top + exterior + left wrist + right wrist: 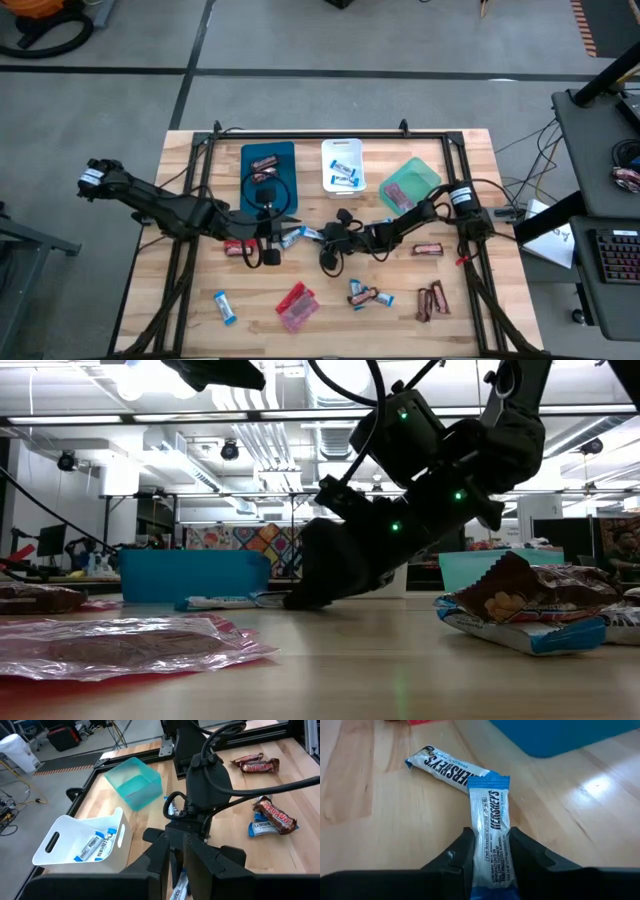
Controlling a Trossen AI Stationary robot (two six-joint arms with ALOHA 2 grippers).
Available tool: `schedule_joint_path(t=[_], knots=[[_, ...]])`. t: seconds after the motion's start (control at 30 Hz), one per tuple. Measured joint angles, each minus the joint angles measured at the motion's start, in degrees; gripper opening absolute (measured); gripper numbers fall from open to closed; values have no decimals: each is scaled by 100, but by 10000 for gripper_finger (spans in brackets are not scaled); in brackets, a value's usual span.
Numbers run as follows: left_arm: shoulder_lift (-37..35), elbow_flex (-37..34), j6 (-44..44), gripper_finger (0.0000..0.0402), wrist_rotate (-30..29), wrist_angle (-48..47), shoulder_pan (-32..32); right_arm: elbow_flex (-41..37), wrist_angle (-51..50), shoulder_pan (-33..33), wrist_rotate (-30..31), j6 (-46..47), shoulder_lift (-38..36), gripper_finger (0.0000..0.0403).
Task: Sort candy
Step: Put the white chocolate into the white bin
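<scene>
Two blue-and-white candy bars lie at mid-table, in front of the blue tray. My right gripper reaches in low from the table's right and is shut on the nearer bar. The other bar lies flat, its end touching the first. My left gripper hovers just left of them, fingers a narrow gap apart, holding nothing I can see. The white tray holds blue-and-white bars, and the blue tray holds brown bars. My right gripper pinches the blue-and-white bar by its long edges near one end, one finger on each side. The fingers lie along the bar, coming low and slanting from the table's right. The bar's far end lies over the other bar's end.
A green tray sits behind the right arm. Loose candy lies near the front edge: red packets, a blue bar, a blue-and-brown pile and brown bars. Another brown bar and a red piece flank the grippers.
</scene>
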Motion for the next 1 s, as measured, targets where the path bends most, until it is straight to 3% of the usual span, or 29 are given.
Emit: schedule_joint_path(t=[0.23,0.57,0.83,1.0], knots=[[0,0,0,38,-1,-15,0,-29,-410,11,-294,-36,-443,119],[-46,-2,-4,38,-21,-271,2,-22,-1958,-69,-641,-680,-2402,86],[-158,-2,-293,38,-18,-560,2,-18,-3291,-825,-605,-1230,-3834,90],[-192,-2,-598,38,-5,-832,2,-18,-3700,-1595,-628,-1850,-4071,87]])
